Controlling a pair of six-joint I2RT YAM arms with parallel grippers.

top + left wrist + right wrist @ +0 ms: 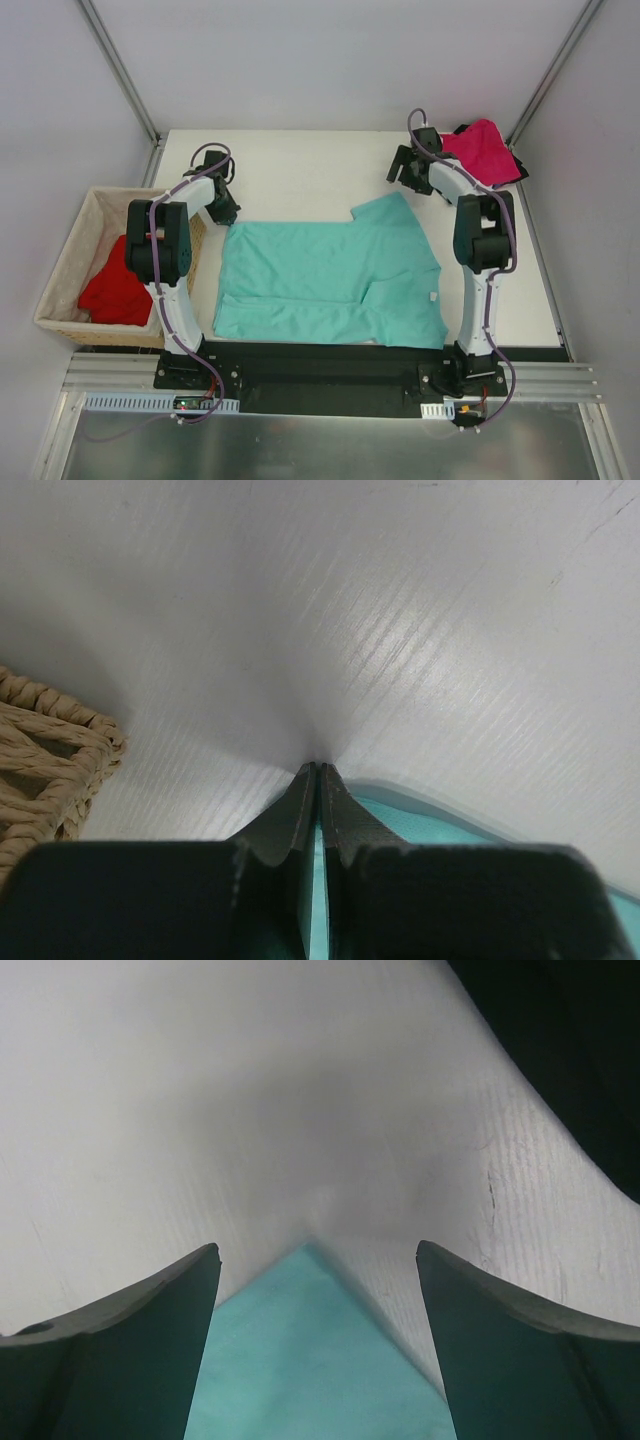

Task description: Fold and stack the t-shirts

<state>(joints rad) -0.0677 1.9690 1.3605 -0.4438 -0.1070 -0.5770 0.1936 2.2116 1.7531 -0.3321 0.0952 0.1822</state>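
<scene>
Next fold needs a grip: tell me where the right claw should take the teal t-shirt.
Take the teal t-shirt by its pointed far corner, right claw coming in at a slant: the cloth lies flat, and that corner sits between the open jaws.

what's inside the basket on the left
A bunched red t-shirt lies inside the wicker basket, against its pale cloth lining. Anything beneath the shirt is covered, so whether more clothes lie under it cannot be told.
</scene>
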